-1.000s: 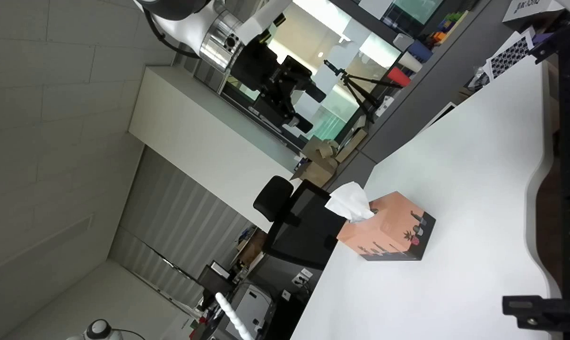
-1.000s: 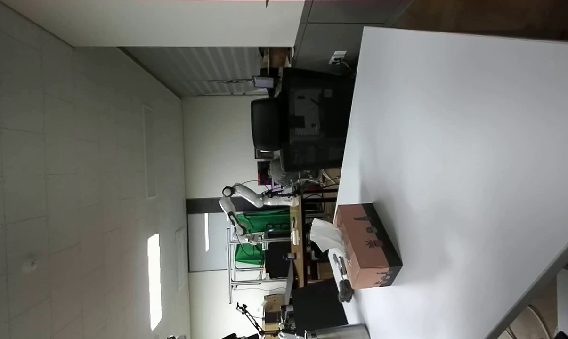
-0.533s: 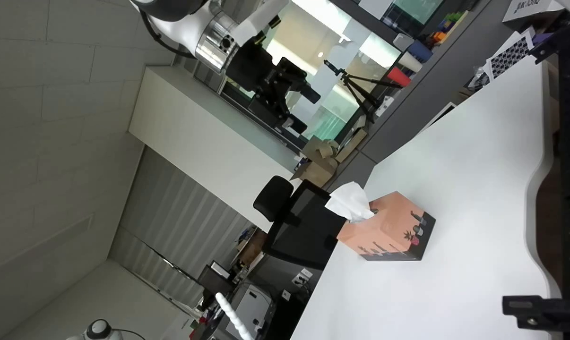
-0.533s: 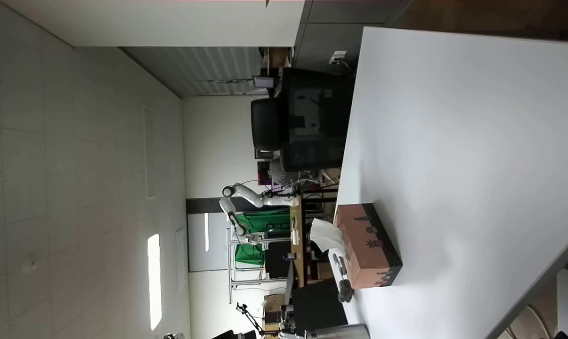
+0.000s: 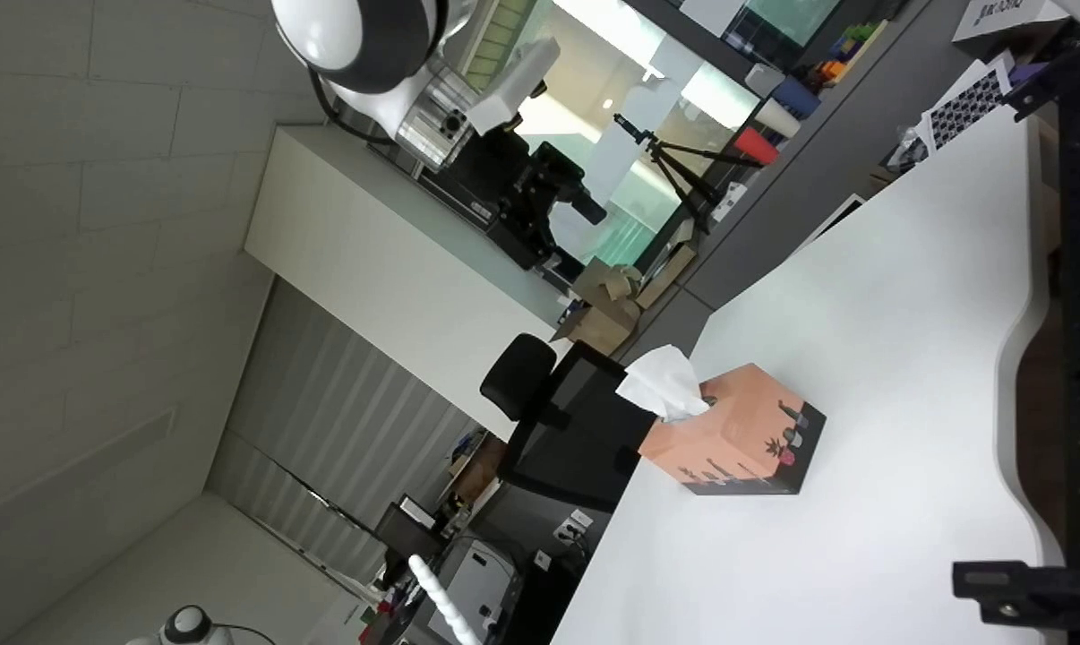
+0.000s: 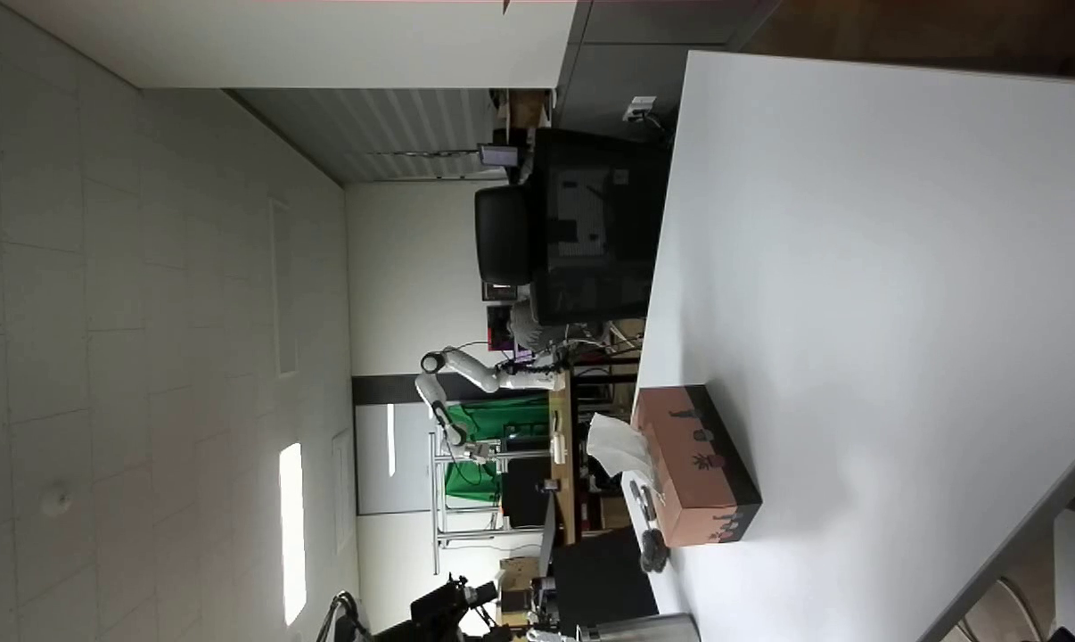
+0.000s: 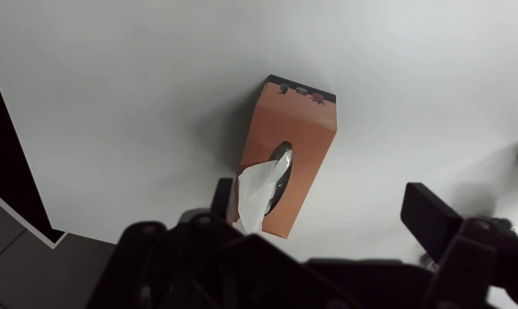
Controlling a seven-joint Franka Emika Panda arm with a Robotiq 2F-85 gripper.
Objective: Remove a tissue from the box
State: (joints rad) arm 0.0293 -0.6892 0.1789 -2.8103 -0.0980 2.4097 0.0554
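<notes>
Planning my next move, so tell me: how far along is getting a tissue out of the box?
Done: the gripper is open, with the tissue box in the wrist view. In hand: nothing is gripped; in an exterior view the gripper hangs apart from the tissue. Left to do: approach, grasp and pull, as the tissue pokes out of the tissue box.

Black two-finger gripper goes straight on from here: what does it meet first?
Likely the orange cardboard tissue box: it lies beyond the open gripper in the wrist view, off the gap's middle. Depth is unclear; it could brush the white paper tissue first, or miss onto the white tabletop.
</notes>
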